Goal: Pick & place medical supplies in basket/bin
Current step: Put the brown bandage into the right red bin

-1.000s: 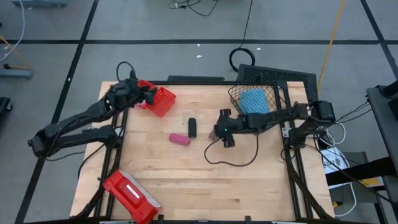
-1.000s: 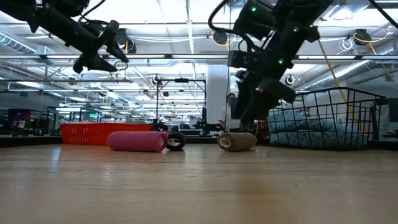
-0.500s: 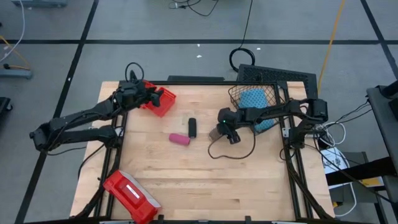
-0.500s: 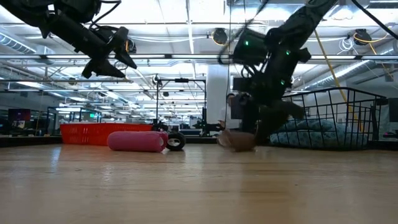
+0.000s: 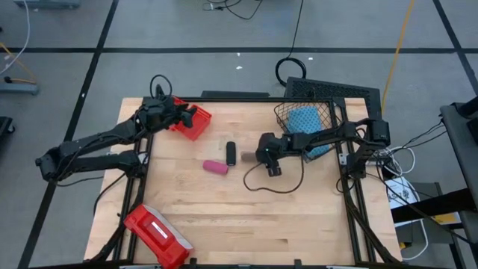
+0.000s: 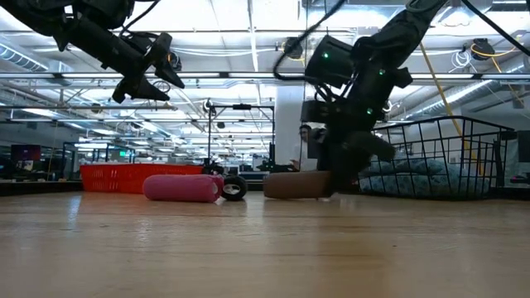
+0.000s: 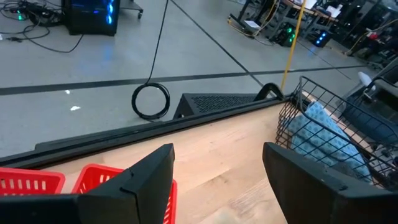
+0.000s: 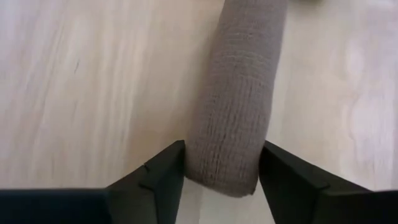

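Contact at the brown roll (image 8: 233, 99): over the last second the right gripper (image 8: 221, 171) has dropped from above the table centre onto it and narrowed its jaws, so both fingers now press the roll's sides near one end (low view shows the roll (image 6: 296, 185) lying on the wood, not yet lifted). The roll has also turned; a sec ago it showed its round end to the low camera, now its long side. Judged meaning: grasp is being made.

Right gripper: jaws partly closed, flanking and touching the brown roll, near the table centre, just off the black wire-mesh basket (image 5: 328, 112) at the far right corner; blue cloth pad (image 5: 305, 119) already lies inside it.

Left gripper (image 7: 217, 180): jaws part open, empty, hovering over the red bin (image 5: 190, 121) near the far left corner; it has shifted slightly towards the bin.

Pink roll (image 5: 216, 167) and black roll (image 5: 231, 153) lie loose at mid-table, just left of the brown roll
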